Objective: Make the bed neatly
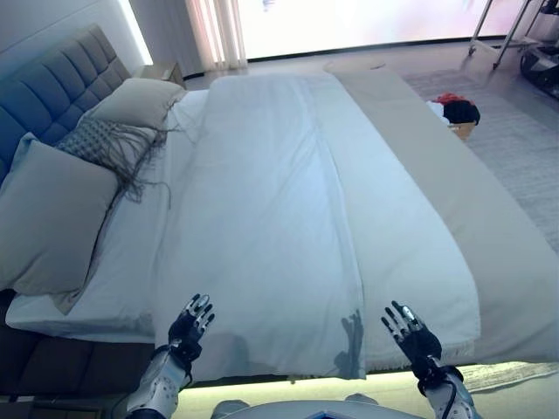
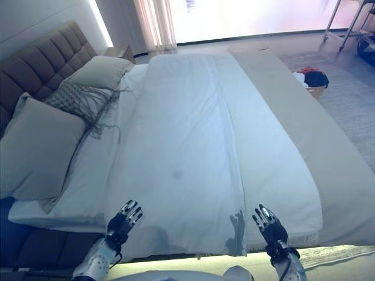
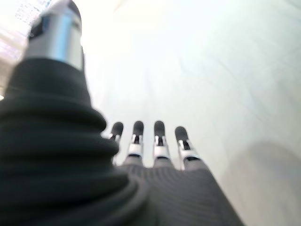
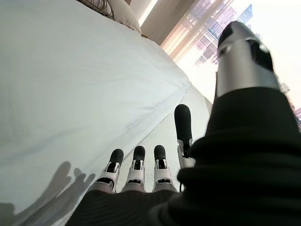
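Left eye view: white duvet (image 1: 288, 218) spread flat past fingertips of both hands, pillows (image 1: 52, 214) stacked at headboard end; bed looks nearly made (one long fold line left to smooth, I judge). Left hand (image 1: 188, 325) and right hand (image 1: 410, 336) hover at near edge, fingers straight, holding nothing.

Right eye view: same scene; basket (image 2: 313, 82) on floor beyond bed.

Left wrist view: only plain cloth ahead of fingers (image 3: 160, 141).

Right wrist view: fold ridge running ahead of fingers (image 4: 138, 165), invisible from left wrist.

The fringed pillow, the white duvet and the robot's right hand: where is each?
fringed pillow (image 1: 103, 141), left eye view, its patterned face.
white duvet (image 1: 262, 218), left eye view, its middle.
right hand (image 1: 414, 338), left eye view, its back.
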You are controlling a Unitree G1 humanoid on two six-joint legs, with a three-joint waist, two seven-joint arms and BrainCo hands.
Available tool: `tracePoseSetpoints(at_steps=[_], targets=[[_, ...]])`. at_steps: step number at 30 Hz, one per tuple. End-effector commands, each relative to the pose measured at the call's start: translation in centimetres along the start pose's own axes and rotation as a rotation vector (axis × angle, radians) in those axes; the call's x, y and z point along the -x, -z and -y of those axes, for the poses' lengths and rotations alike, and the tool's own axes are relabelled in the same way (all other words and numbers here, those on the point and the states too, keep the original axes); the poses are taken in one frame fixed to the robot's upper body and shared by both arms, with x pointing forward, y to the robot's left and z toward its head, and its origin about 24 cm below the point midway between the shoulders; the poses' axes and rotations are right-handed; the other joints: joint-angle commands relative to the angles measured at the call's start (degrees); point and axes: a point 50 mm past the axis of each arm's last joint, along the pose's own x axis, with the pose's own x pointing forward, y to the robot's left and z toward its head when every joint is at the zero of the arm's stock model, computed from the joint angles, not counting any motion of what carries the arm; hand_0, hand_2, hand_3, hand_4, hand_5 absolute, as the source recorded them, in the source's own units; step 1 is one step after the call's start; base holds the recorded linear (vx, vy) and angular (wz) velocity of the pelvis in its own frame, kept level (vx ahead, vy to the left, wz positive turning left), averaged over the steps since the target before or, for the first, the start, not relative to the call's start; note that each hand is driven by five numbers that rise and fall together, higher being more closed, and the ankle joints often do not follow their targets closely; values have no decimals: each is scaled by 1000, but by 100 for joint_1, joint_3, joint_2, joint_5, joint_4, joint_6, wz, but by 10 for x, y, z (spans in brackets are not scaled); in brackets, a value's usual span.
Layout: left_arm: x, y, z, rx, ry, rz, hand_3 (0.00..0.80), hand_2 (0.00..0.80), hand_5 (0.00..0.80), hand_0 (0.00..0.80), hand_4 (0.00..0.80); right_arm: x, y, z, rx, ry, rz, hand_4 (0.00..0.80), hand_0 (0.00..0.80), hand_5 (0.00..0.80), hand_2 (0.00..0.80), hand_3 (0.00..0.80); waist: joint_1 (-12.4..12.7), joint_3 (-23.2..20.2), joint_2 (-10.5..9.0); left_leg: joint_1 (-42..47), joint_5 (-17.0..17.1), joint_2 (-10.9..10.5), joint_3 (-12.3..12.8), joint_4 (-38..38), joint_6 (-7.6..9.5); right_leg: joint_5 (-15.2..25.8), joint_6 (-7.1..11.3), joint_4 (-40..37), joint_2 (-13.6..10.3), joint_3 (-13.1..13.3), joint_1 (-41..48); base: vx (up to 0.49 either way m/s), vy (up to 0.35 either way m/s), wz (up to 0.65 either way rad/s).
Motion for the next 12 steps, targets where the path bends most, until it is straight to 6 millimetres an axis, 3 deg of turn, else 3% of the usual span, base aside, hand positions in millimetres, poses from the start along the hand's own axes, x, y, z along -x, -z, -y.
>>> tracePoseSetpoints(at_steps=[1,12], targets=[[-3,-59,9,-40,50,234,0,0,0,0,0,-19,-7,-27,-49,-98,100,0,0,0,0,0,161,122,-465,174,-119,-52,-67,-46,275,2716,835,-3123,-370,150,1169,-52,-34,1],[-8,-47,28,-134,87,184,0,0,0,0,0,-25,4,-45,-49,-123,103,0,0,0,0,0,196,131,-483,266,-119,-9,-26,-53,239,2693,834,-3140,-278,41,1201,-14,-10,-1]])
